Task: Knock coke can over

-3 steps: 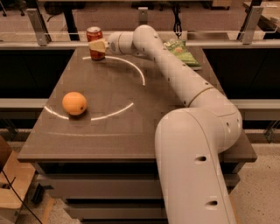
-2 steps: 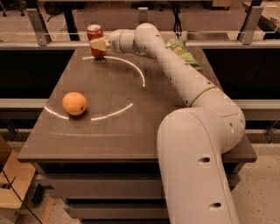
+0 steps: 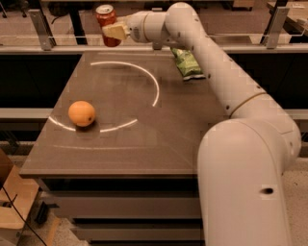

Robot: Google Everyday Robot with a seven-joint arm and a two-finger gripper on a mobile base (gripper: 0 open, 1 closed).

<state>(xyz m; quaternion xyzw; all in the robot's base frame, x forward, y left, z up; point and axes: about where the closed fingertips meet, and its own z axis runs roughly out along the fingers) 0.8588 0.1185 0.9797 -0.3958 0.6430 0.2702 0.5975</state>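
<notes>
Pincer (image 3: 112,31) grips coke can (image 3: 105,14) above far edge of table (image 3: 144,153)

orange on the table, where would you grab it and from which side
Across its widest middle, coming straight down from above: the orange is round and nothing touches it on the table, so any opposite sides work. The gripper is away at the coke can by the far edge.

Single cam, high up behind the arm (image 3: 240,168), facing forward and down across the table (image 3: 144,153). The arm's big lower link fills the bottom right, close to the lens. The whole tabletop is in frame at mid-range. The gripper (image 3: 115,31) is top left, past the table's far edge, against the coke can (image 3: 106,14).
</notes>
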